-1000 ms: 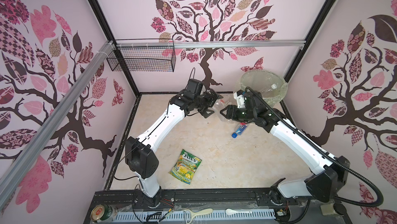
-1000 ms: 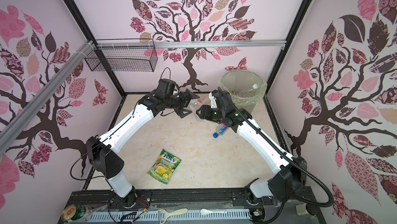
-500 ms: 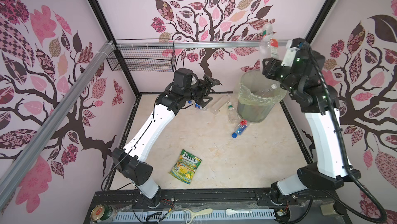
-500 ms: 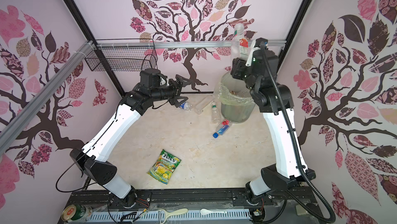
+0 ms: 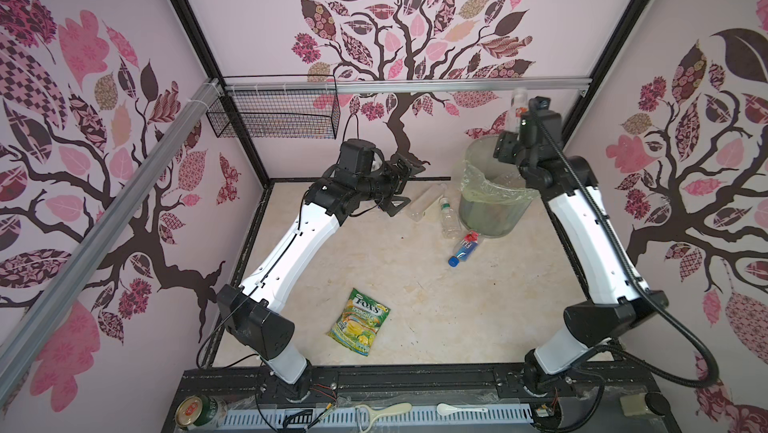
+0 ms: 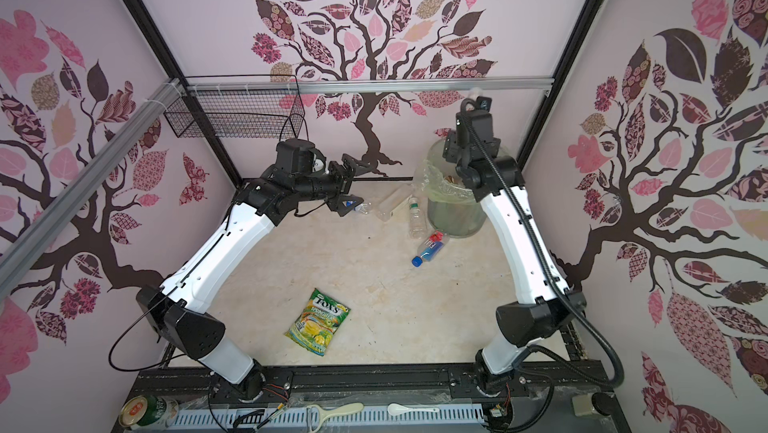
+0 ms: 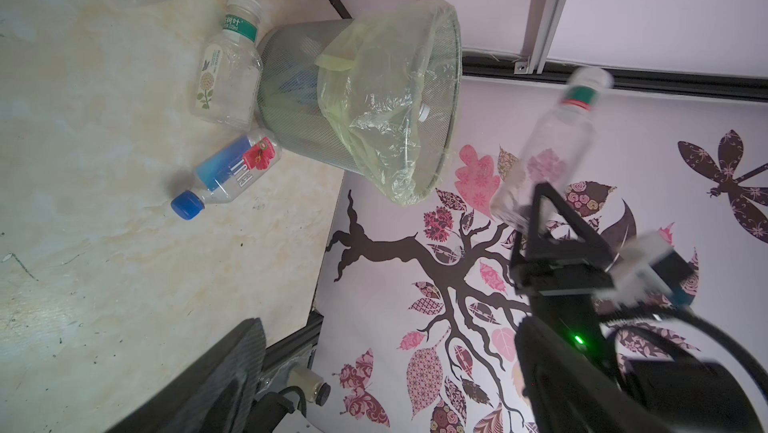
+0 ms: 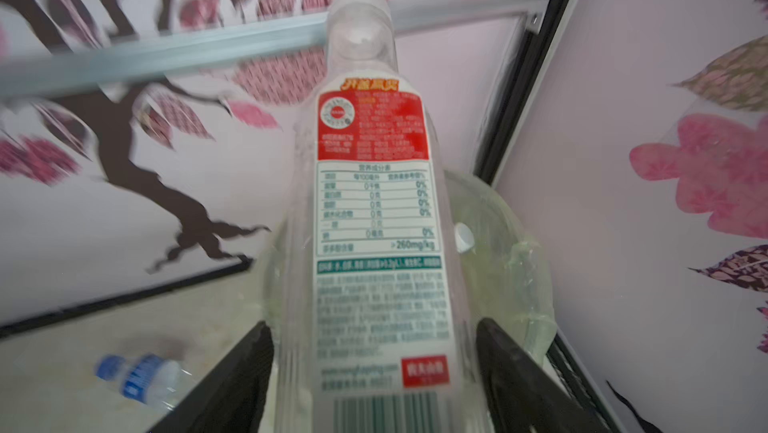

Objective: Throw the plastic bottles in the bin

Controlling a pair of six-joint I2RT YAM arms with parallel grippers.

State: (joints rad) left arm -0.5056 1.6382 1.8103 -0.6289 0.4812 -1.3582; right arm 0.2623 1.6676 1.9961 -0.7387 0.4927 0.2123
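My right gripper (image 5: 514, 131) is raised over the bin (image 5: 469, 186), a mesh bucket lined with a pale green bag. Its jaws stand open around a clear, red-labelled plastic bottle (image 8: 374, 202), with a gap on each side. That bottle (image 7: 548, 148) points cap-up from the right gripper's fingers (image 7: 552, 223). On the floor beside the bin (image 6: 455, 219) lie a blue-capped bottle (image 5: 463, 248), a green-banded one (image 5: 449, 219) and a larger clear one (image 5: 426, 200). My left gripper (image 6: 351, 186) hangs open and empty over a small bottle (image 6: 357, 207).
A Fox's candy bag (image 5: 359, 321) lies at the front middle of the floor. A black wire basket (image 5: 274, 115) hangs on the back rail at left. A metal can (image 5: 195, 412) and plastic spoons sit on the front frame. Walls close in on three sides.
The right arm has lifted from over the middle of the floor to above the bin with the bottle, and its jaws have spread away from it. The left arm has risen slightly and stayed open.
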